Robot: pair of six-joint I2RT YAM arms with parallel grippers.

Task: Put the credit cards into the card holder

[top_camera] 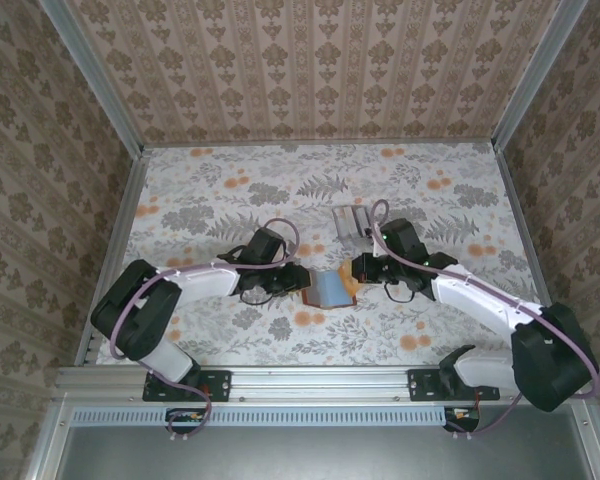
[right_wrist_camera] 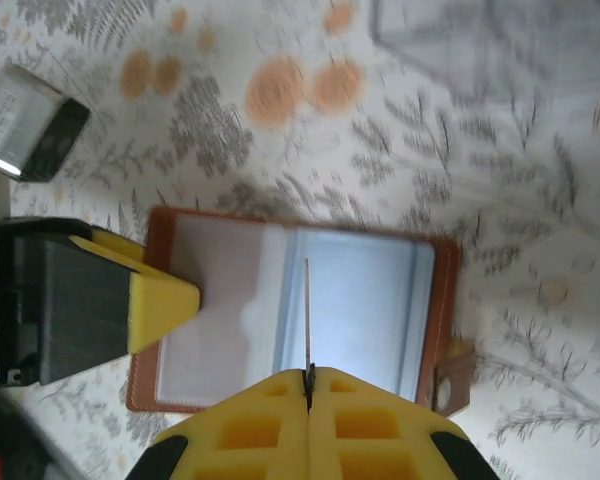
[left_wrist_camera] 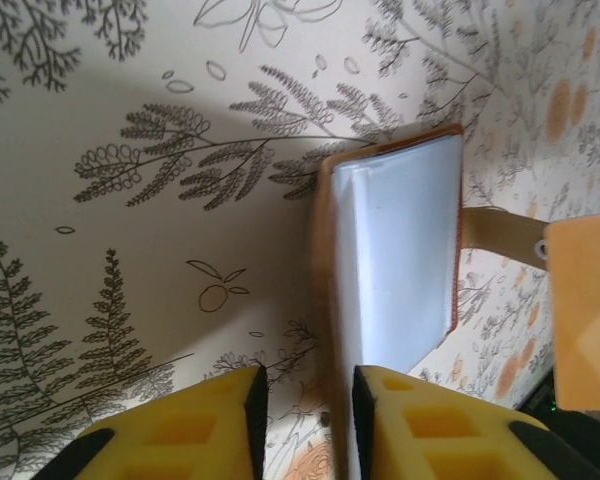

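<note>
On my right wrist view the clear tray (right_wrist_camera: pixel 480 50) is just blur, and my right gripper (right_wrist_camera: pixel 308 378) hides the near edge of the card holder (right_wrist_camera: pixel 220 300).

No text can be read with any certainty. In the right wrist view, at about ten o'clock from the card holder (right_wrist_camera: pixel 442 300), a white label (right_wrist_camera: pixel 8 112) sits on a dark block (right_wrist_camera: pixel 52 140). The label carries small dark print, too blurred to make out.

Overhead view looks down; close wrist views share the card holder (right_wrist_camera: pixel 230 310).
</note>
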